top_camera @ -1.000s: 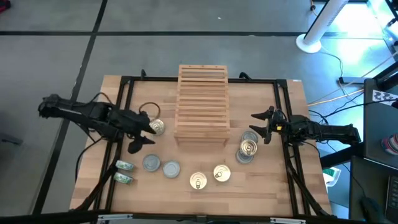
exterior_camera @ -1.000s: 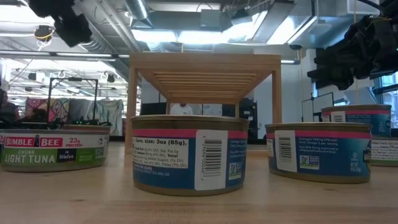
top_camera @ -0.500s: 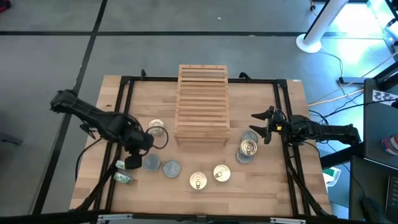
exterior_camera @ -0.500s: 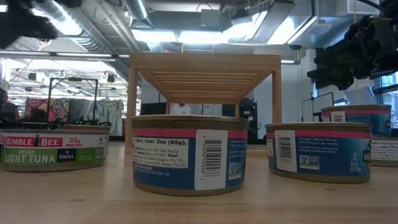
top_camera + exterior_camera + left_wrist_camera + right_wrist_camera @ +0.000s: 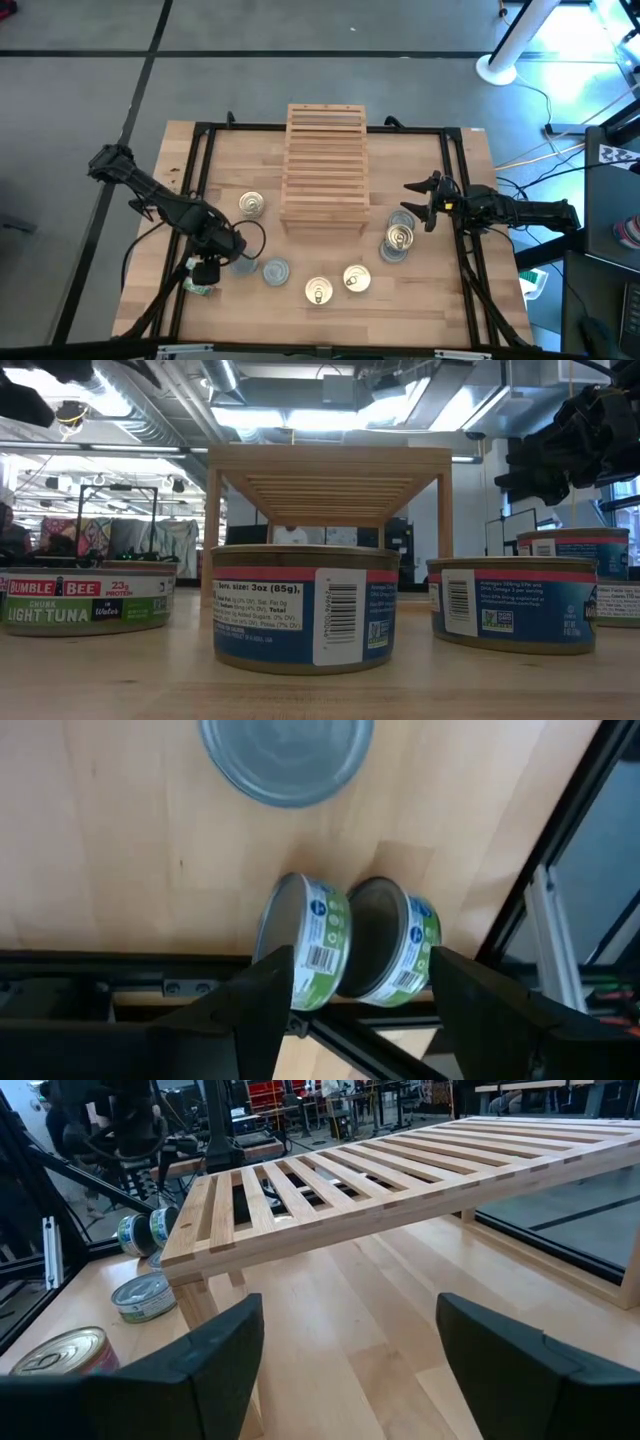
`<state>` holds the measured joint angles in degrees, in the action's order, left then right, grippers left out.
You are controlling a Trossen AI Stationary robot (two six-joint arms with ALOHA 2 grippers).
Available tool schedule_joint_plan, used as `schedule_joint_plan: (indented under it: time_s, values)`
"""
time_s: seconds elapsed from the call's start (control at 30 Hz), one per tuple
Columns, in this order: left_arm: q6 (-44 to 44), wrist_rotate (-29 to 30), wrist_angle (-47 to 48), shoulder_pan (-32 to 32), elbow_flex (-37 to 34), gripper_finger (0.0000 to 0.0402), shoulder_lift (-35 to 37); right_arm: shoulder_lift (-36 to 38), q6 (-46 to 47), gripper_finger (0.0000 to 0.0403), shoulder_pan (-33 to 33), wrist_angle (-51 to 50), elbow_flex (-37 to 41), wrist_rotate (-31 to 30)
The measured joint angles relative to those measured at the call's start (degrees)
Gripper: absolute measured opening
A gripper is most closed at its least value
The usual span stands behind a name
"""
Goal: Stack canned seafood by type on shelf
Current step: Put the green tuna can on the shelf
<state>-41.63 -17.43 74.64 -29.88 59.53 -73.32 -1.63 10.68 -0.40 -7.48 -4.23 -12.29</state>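
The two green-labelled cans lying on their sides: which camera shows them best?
The left wrist view: the two green-labelled cans fill its centre, between the open left tool. The high view shows them mostly hidden under that tool; the right wrist view shows them far off; the low view doesn't clearly show them.

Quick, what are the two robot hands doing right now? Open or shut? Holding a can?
Left gripper: open, empty, over two green-labelled round tins lying on their sides.
Right gripper: open, empty, beside the light-wood slatted shelf.

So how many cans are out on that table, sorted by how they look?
Gold pull-tab cans: 4
Plain silver-grey-topped cans: 4
Green-labelled cans lying on their sides: 2
Total: 10 cans in view; the cluster on the right may hide another.
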Motion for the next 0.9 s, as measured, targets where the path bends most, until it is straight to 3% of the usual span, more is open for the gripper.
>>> schedule_joint_plan:
  time_s: [0.43,0.6,0.9]
  values:
    - [-1.5,1.4,0.9,-8.9,-0.1,0.0227,-5.6,0.0,0.0,0.0294,0.0,-0.1,0.0,2.9]
    - [-1.9,4.9,3.5,-9.9,-0.1,0.0227,-8.8,0.0,0.0,0.0294,0.0,-0.1,0.1,2.9]
    - [-1.6,5.0,3.4,-9.9,-0.1,0.0227,-10.0,0.0,0.0,0.0294,0.0,0.0,0.1,2.9]
